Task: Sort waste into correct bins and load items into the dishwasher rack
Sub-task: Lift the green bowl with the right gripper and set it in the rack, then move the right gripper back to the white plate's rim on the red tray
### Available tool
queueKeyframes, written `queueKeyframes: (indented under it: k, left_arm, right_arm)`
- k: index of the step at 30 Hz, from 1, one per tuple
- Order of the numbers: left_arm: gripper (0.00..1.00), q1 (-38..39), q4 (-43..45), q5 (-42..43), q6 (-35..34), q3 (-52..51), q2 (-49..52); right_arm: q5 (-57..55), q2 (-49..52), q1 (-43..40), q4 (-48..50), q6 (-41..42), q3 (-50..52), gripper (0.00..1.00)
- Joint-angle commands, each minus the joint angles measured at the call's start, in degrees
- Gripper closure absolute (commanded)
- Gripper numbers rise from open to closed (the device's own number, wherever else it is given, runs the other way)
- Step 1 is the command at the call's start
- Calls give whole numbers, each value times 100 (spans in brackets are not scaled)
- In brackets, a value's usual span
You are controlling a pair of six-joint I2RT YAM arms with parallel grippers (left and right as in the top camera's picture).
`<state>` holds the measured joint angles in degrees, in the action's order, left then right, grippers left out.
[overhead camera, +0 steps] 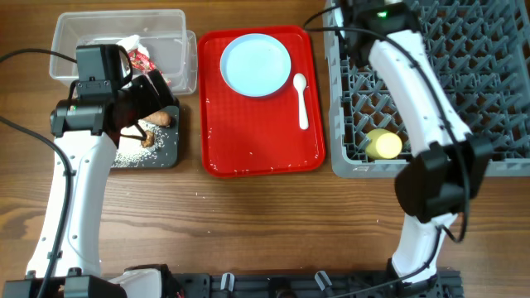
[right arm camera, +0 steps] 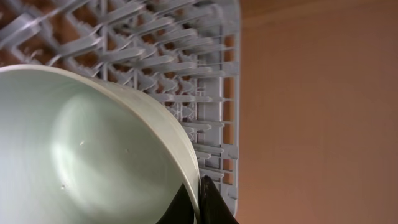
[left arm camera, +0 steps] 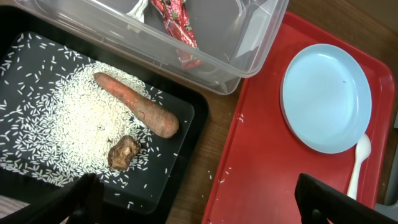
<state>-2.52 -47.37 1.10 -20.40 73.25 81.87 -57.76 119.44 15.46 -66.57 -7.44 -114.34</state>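
as the three views show it, the sorting looks largely done and the loading only begun: the crumpled red-and-white wrapper (left arm camera: 177,28) lies in the clear rectangular plastic tub (overhead camera: 74,37), while the loose white rice grains (left arm camera: 68,118), the tapered orange-brown carrot-like stick (left arm camera: 137,106) and the small knobbly brown food lump (left arm camera: 123,152) lie together in the shallow matt black tray (left arm camera: 171,165); a few stray grains dot the glossy flat red serving tray (overhead camera: 248,149). the small yellow cup (overhead camera: 383,144) sits in the near part of the large grey plastic dishwasher rack (overhead camera: 497,108), a lattice of upright pegs. the right tool (right arm camera: 199,202) is pinched shut on the thin rim of a smooth, glossy pale green bowl (right arm camera: 93,155), held over the rack near its edge; whether the bowl touches the pegs cannot be told. the left tool (left arm camera: 208,202) hovers wide and empty above the black tray's edge. left to load, by this judgement, are the round light-blue plate (overhead camera: 256,64) and the white plastic spoon (overhead camera: 301,99), just beside each other on the red tray; a second bowl is not visible. the wooden tabletop (overhead camera: 273,223) shows a fine grain.
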Motion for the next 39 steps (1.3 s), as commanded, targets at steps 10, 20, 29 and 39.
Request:
queueKeyframes:
  k: [10,20,29,39]
  left_arm:
    - [0,2,13,-76,50,26,33]
    - [0,2,13,-76,50,26,33]
    - [0,2,13,-76,48,26,33]
    - [0,2,13,-76,50,26,33]
  right_arm:
    - [-1453,573,114,271,-741,37,96]
    - [-1779,907,608,890,-1493,46,96]
    - [-2179,1097,640,841,-1495,46,96]
    - [-1117,1152,997,-68,-885,46,96]
